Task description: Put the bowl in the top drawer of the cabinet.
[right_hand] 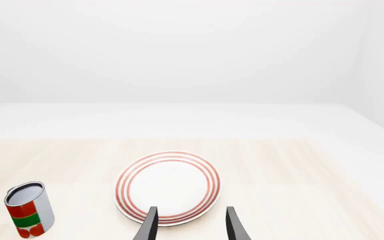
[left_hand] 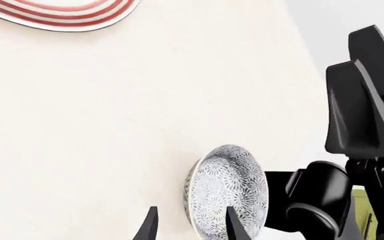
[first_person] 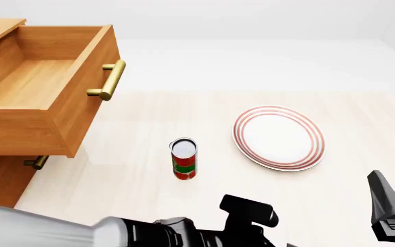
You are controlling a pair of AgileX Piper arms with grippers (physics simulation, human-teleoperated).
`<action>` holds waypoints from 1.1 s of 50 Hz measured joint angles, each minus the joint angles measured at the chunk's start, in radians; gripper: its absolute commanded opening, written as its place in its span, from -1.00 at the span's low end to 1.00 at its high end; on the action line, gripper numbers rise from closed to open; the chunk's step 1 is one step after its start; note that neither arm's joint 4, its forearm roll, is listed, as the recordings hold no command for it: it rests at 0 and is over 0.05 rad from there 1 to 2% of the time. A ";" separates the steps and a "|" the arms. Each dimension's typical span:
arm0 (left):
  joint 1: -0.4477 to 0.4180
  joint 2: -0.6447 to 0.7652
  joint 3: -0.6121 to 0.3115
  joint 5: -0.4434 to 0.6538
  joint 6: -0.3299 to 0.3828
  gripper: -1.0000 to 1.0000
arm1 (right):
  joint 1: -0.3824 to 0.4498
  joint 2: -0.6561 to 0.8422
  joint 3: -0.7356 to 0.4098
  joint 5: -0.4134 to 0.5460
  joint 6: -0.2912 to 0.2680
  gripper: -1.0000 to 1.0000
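- Pretty bare scene: a pale cream table (first_person: 183,110) with a faint wood grain fills most of the front view.
- Past its far edge there's just a plain white floor and white backdrop (right_hand: 192,50), no windows.
- Lighting is soft and even, with only weak shadows.

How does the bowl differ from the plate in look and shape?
The bowl is deep and covered in small dark blue-grey flowers; the plate is flat, plain white in its middle with red rings near the rim. Both are round and white-based.
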State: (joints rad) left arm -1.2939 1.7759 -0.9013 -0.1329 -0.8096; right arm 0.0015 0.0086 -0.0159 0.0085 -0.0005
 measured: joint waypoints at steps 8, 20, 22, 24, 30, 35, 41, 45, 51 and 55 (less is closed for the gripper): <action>-0.004 0.019 0.001 -0.009 -0.019 1.00 | 0.000 0.000 0.000 0.000 0.000 1.00; -0.008 0.039 0.003 -0.022 -0.040 1.00 | 0.000 0.000 0.000 0.000 0.000 1.00; -0.010 0.041 0.004 -0.024 -0.043 1.00 | 0.000 0.000 0.000 0.000 0.000 1.00; -0.011 0.044 0.004 -0.025 -0.045 1.00 | 0.000 0.000 0.000 0.000 0.000 1.00; -0.015 0.051 0.003 -0.030 -0.052 1.00 | 0.000 0.000 0.000 0.000 0.000 1.00; -0.018 0.057 0.002 -0.035 -0.057 1.00 | 0.000 0.000 0.000 0.000 0.000 1.00; -0.023 0.066 0.001 -0.041 -0.063 1.00 | 0.000 0.000 0.000 0.000 0.000 1.00; -0.025 0.073 0.000 -0.045 -0.067 1.00 | 0.000 0.000 0.000 0.000 0.000 1.00; -0.027 0.082 -0.001 -0.051 -0.073 1.00 | 0.000 0.000 0.000 0.000 0.000 1.00; -0.028 0.087 -0.003 -0.054 -0.077 1.00 | 0.000 0.000 0.000 0.000 0.000 1.00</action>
State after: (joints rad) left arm -1.3222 1.8629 -0.9039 -0.1872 -0.8862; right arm 0.0015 0.0086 -0.0159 0.0085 -0.0005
